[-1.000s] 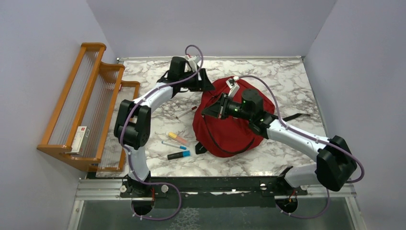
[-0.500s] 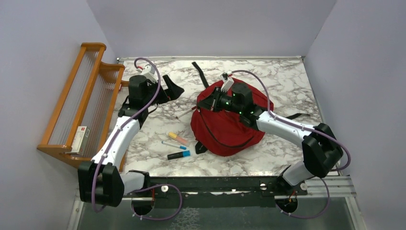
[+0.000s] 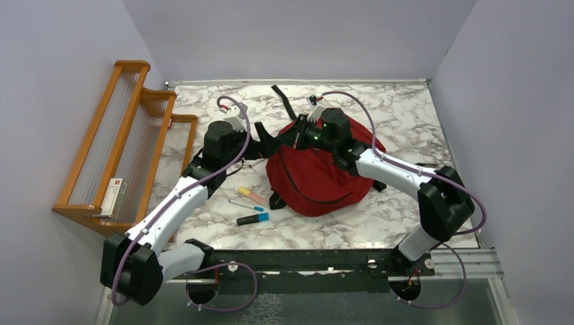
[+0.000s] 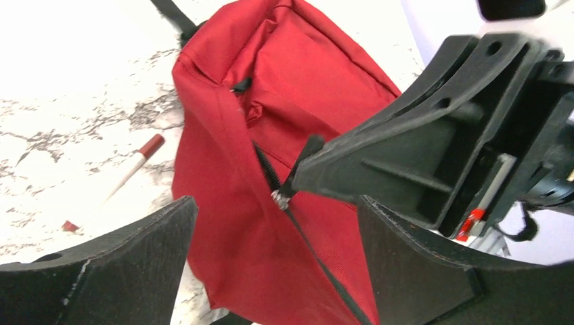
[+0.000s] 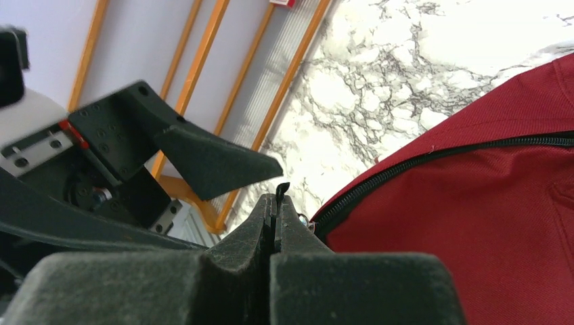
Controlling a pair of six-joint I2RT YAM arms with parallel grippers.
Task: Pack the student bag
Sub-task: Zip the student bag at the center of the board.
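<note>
The red student bag (image 3: 318, 183) lies flat mid-table, its black zipper (image 4: 318, 250) shut along the stretch I can see. My right gripper (image 3: 292, 140) is at the bag's far-left edge, shut (image 5: 274, 203) on the black zipper pull (image 5: 280, 190); the metal slider (image 4: 277, 198) sits just below its tips. My left gripper (image 3: 262, 146) is open just left of the bag. Its two fingers (image 4: 135, 257) straddle the bag's edge (image 4: 223, 223) without touching it. The bag's inside is hidden.
Three markers (image 3: 249, 206) lie on the marble left of the bag, and a red-capped pen (image 4: 135, 162) lies beside its left edge. An orange wooden rack (image 3: 128, 142) with a small box (image 3: 114, 196) stands at the left. A black strap (image 3: 281, 98) trails behind the bag.
My left arm swung away from the bag's top to the left, then came back open to the bag's left edge. My right gripper, still shut, moved toward the far left and the bag shifted left.
</note>
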